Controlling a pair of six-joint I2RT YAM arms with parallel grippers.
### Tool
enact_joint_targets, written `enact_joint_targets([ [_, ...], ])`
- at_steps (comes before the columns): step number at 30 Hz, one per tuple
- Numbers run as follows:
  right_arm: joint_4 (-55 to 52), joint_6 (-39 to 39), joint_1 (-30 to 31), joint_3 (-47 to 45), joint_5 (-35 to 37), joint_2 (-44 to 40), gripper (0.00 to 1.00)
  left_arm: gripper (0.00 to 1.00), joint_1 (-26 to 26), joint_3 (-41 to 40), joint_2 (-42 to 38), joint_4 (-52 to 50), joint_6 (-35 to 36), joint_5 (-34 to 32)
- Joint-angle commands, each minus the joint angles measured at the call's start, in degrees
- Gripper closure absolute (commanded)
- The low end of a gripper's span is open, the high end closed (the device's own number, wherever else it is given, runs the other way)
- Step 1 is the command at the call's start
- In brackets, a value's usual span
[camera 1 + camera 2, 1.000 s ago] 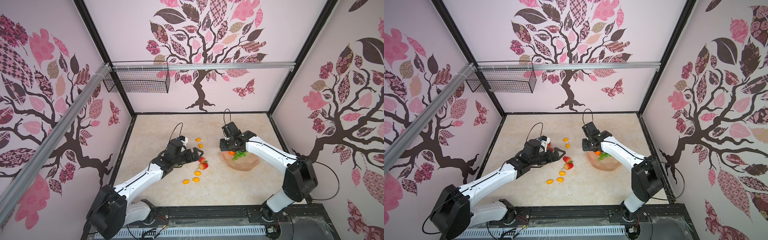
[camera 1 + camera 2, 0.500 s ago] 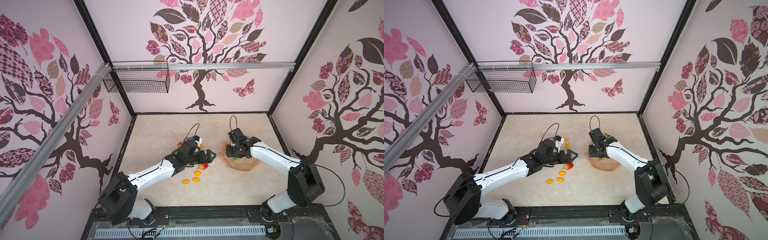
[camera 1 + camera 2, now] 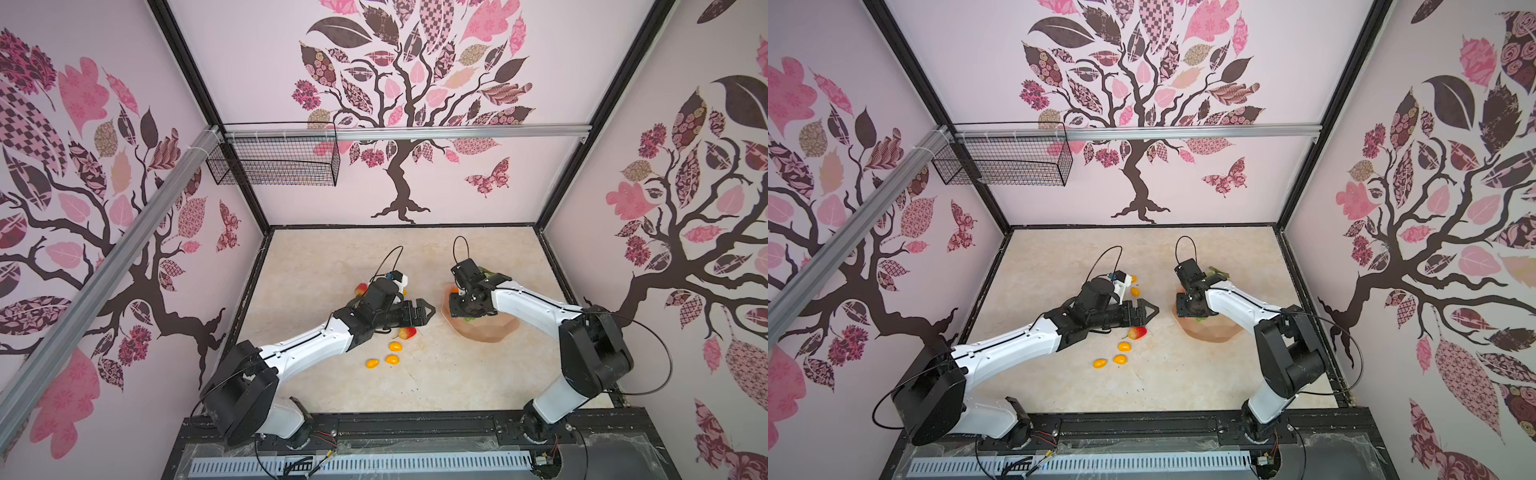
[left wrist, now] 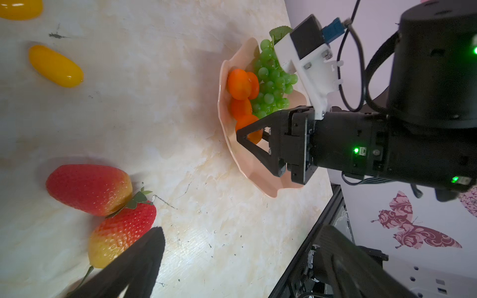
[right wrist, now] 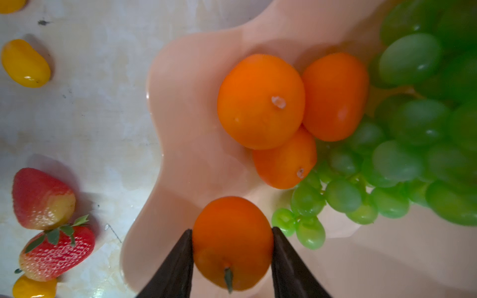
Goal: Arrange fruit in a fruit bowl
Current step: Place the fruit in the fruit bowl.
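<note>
The peach-pink fruit bowl [image 5: 185,129] holds three tangerines [image 5: 260,100] and a green grape bunch [image 5: 413,129]. My right gripper [image 5: 232,229] is shut on another tangerine [image 5: 232,245] just over the bowl's near part; both fingers press its sides. In both top views the right gripper [image 3: 467,309] covers the bowl's [image 3: 490,330] left half. My left gripper [image 4: 242,229] stands open and empty above the table, next to two strawberries [image 4: 87,188] and pointing toward the bowl [image 4: 232,160]. In a top view the left gripper [image 3: 430,311] is just left of the bowl.
Three yellow-orange ovals [image 3: 395,345] lie on the table in front of the strawberry [image 3: 407,332]. Another strawberry [image 3: 360,289] and a small orange fruit [image 3: 1135,291] sit behind the left arm. A black wire basket [image 3: 274,160] hangs on the back-left rail.
My left arm has reached right, over the strawberries, toward the bowl. My right gripper has shifted slightly nearer over the bowl, still holding the tangerine.
</note>
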Motion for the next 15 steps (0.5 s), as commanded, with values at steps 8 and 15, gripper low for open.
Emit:
enact_joint_targets([
  [8,-2.79,0.05,-0.13,2.8,4.06,3.72,0.5,0.02,-0.18,2.6,0.34,0.06,1.44,0.05],
  [15,-3.62,-0.15,-0.11,3.59,5.43,4.88,0.47,0.02,-0.19,2.71,0.27,-0.09,1.44,-0.02],
])
